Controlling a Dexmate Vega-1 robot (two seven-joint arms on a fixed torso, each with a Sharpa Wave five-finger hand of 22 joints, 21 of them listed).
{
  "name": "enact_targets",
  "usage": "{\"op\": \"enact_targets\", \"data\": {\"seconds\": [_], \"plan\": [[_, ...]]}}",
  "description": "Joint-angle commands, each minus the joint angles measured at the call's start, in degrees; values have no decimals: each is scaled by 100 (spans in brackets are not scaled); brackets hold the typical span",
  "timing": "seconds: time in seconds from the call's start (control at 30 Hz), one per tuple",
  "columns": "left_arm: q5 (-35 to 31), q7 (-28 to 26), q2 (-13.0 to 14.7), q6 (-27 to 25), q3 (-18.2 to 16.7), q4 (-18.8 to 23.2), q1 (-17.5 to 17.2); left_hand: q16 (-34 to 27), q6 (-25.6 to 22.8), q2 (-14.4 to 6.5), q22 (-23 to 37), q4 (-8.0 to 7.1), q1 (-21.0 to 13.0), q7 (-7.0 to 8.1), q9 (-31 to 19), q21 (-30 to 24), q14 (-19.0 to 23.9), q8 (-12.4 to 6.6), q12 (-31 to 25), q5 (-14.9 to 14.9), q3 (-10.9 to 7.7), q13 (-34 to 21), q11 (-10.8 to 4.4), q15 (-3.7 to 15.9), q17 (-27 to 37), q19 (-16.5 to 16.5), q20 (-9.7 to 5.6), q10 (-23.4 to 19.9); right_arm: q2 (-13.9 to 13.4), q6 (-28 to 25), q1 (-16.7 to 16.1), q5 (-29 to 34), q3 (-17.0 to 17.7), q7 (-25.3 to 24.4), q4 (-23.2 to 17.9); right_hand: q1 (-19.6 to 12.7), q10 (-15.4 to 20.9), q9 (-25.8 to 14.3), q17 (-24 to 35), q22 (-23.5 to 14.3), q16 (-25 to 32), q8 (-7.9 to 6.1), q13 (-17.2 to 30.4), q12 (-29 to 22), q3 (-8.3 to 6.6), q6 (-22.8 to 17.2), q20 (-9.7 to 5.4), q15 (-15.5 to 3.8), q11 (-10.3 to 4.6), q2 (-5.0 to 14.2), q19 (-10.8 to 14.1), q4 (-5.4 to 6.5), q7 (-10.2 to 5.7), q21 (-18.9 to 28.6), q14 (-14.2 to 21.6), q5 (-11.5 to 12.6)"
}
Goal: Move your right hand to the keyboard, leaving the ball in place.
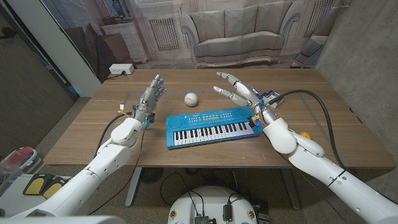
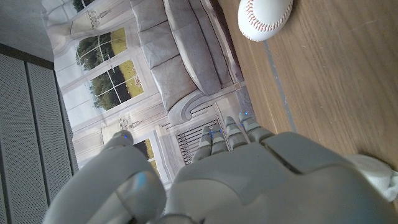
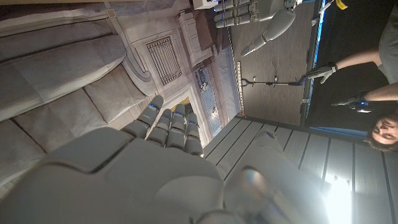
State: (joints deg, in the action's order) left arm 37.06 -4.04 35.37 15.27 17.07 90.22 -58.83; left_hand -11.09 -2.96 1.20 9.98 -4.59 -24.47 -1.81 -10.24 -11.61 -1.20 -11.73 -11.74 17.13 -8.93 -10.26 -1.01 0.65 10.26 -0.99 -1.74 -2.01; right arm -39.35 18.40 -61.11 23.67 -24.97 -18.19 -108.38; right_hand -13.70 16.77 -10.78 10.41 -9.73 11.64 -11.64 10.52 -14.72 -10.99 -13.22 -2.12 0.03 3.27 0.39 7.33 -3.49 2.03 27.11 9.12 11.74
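Note:
A blue toy keyboard (image 1: 213, 126) lies at the middle of the wooden table (image 1: 81, 130). A white baseball (image 1: 191, 98) (image 2: 264, 17) sits on the table just beyond the keyboard's far left corner. My right hand (image 1: 239, 91) (image 3: 124, 180) hovers above the keyboard's far right corner, fingers spread and pointing toward the ball, holding nothing. To the left of the keyboard my left hand (image 1: 150, 96) (image 2: 205, 180) points forward with straight fingers, holding nothing.
A white power strip (image 1: 120, 70) lies at the table's far left corner. A small yellow thing (image 1: 304, 134) shows by my right forearm. A printed sofa backdrop hangs behind the table. A person (image 3: 373, 93) wearing gloves shows in the right wrist view.

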Motion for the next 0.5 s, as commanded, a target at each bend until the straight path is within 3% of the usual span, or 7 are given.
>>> {"op": "enact_targets", "data": {"seconds": [0.03,0.23,0.33,0.43,0.5], "plan": [[-2,33,-39,93,1,-41,15,24,-38,-31,33,11,-44,0,-30,-6,-25,10,-4,-16,-8,-31,-37,32,21,0,-313,-14,-82,-461,81,619,-216,-164,-147,-54,47,-15,7,-28,-9,-21,22,7,5,-74,-227,-41,-47,-18,76,-19,-48,-14,69,56],[1,4,-2,86,-38,2,-23,18,-37,-34,33,12,-47,0,-30,-10,-5,14,-3,-23,-3,-32,-24,24,21,13,-324,-19,-112,-535,125,727,-313,-225,-157,-60,6,-15,6,-28,-12,-13,20,33,9,-67,-231,-50,-58,-19,95,-25,-57,-32,85,63],[20,9,-2,85,-47,-2,-34,19,-37,-35,33,12,-48,-2,-30,-10,-7,16,-1,-27,0,-32,-25,26,21,14,-318,-19,-118,-524,154,716,-353,-246,-123,-60,1,-16,6,-28,46,5,16,58,21,-46,-218,-96,-58,-14,255,-29,-74,-28,293,74],[27,14,-11,91,-47,-14,-35,21,-38,-36,33,12,-49,1,-30,-9,-7,18,1,-31,3,-32,-25,28,21,14,-309,-17,-130,-523,176,721,-386,-260,-112,-64,2,-20,5,-33,94,16,14,89,38,-37,-102,-125,-105,-10,551,-38,-256,4,553,87],[22,16,-8,89,-44,-15,-34,23,-45,-37,33,12,-50,2,-30,-10,-12,16,2,-34,5,-32,-22,29,21,17,-305,-20,-123,-508,185,735,-407,-308,-93,-71,33,-22,2,-34,121,7,13,98,50,-73,15,-26,-263,-10,725,-47,-417,11,744,92]]}}
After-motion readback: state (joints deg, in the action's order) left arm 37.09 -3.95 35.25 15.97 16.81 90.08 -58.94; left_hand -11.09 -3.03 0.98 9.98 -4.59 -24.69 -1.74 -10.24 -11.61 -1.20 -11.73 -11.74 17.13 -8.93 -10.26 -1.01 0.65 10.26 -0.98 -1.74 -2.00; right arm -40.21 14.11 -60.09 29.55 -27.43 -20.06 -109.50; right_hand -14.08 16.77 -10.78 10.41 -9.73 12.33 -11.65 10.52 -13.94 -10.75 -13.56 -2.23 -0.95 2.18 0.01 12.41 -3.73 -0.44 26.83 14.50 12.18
